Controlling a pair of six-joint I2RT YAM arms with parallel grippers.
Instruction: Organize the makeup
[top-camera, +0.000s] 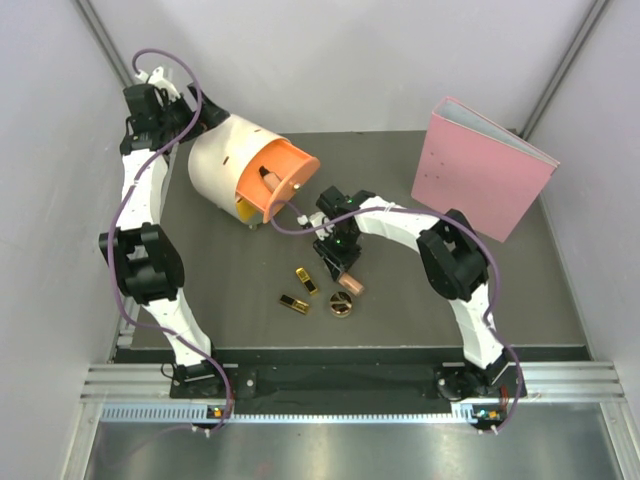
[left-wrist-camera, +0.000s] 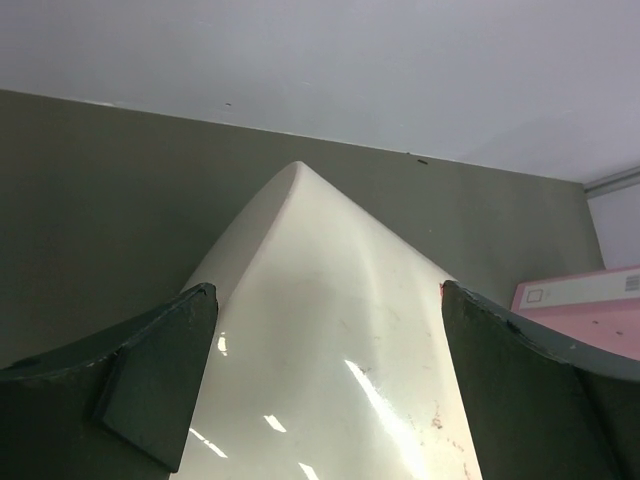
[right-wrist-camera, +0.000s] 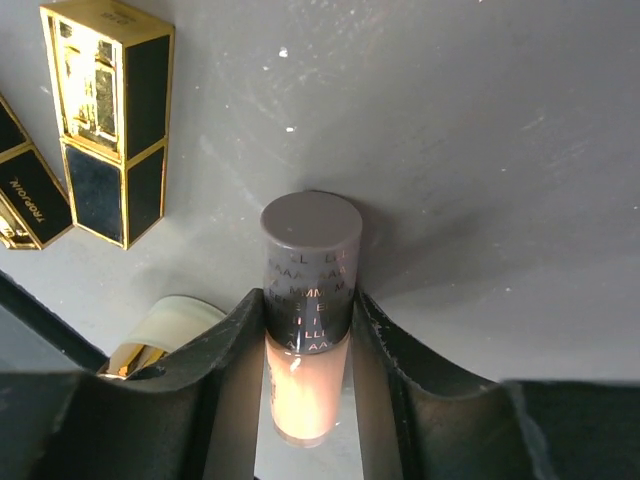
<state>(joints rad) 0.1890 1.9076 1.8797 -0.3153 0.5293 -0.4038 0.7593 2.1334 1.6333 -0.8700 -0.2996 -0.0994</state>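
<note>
Right gripper (right-wrist-camera: 307, 305) jaws clamped on dark-capped peach bottle (top-camera: 351, 285), low over table (top-camera: 500, 290) just in front of cream drawer box (top-camera: 222, 165); lift straight up, then carry to box's open orange drawer (top-camera: 292, 160); left gripper (left-wrist-camera: 330, 300) jaws straddle box body, contact unclear.

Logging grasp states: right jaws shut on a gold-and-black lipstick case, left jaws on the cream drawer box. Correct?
Not quite. In the right wrist view the right jaws are shut on the peach bottle with the grey cap, not a lipstick case. Left jaws on the cream drawer box stands.
</note>
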